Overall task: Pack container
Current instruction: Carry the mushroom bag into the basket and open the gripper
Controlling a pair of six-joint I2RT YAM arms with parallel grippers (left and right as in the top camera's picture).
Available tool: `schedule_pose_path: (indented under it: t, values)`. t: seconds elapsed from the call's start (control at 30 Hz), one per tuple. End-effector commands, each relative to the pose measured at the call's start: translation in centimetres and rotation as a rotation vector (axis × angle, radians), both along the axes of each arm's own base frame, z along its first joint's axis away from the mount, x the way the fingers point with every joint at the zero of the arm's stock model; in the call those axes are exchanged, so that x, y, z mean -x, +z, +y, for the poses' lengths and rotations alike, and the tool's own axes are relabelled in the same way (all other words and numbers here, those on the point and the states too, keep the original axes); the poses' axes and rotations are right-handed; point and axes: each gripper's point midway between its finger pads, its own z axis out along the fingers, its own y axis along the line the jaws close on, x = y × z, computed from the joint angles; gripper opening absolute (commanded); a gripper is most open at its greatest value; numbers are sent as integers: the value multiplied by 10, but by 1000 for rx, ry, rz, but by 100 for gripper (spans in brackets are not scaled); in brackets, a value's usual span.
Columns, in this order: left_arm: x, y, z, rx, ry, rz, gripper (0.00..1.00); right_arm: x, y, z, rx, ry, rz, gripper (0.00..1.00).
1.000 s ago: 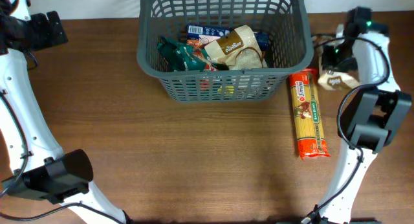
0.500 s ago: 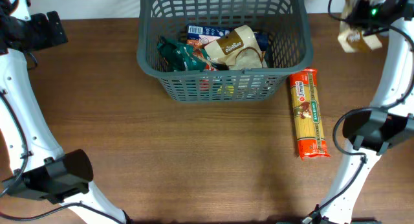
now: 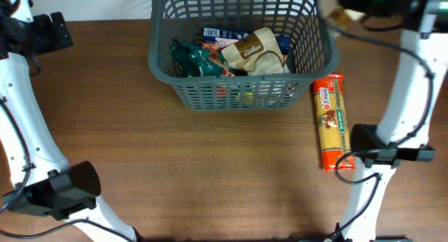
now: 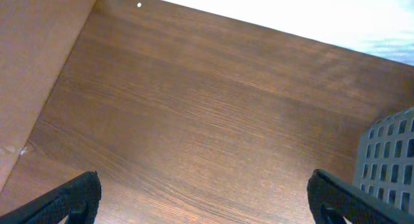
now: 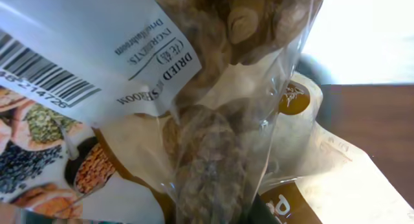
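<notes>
A: The left gripper [image 4: 207, 198], how does it stand?
B: Spread wide, holding nothing, over the table [image 4: 194, 107]. A corner of the container [image 4: 388, 153] shows at its 3 o'clock.
A: And farther up the table?
B: A spaghetti packet [image 3: 334, 123] lies flat at the container's 4 o'clock, just beside its wall. The container sits at the table's 12 o'clock, a tan pouch [image 3: 255, 52] and a green bag [image 3: 192, 59] among the packets inside.
A: The right gripper [image 3: 353, 5]?
B: At the container's 1 o'clock, above its far right corner, closed on a bag of dried mushrooms [image 5: 213, 120] held in the air; its fingers are hidden.
</notes>
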Motion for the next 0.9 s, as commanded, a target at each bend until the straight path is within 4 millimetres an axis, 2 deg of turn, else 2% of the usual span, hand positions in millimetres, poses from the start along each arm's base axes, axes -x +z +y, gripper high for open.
schedule_pose_path:
  t: [0.0, 0.1, 0.23, 0.37, 0.6, 0.73, 0.87]
  values:
    - [1, -2, 3, 8, 15, 4, 99, 22, 22, 56, 32, 155, -83, 15]
    - [1, -2, 3, 9, 15, 4, 99, 22, 15, 77, 148, 169, -111, 15]
    - [1, -2, 3, 8, 15, 4, 99, 14, 2, 80, 306, 79, -111, 17]
    - [1, -2, 3, 9, 15, 4, 99, 11, -20, 95, 359, 110, -71, 21]
    - [1, -2, 3, 9, 15, 4, 99, 12, -87, 119, 408, 188, 114, 22]
    - [1, -2, 3, 9, 15, 4, 99, 12, -125, 131, 429, 225, 197, 28]
    - [1, -2, 3, 9, 15, 4, 99, 13, -146, 139, 441, 247, 237, 36]
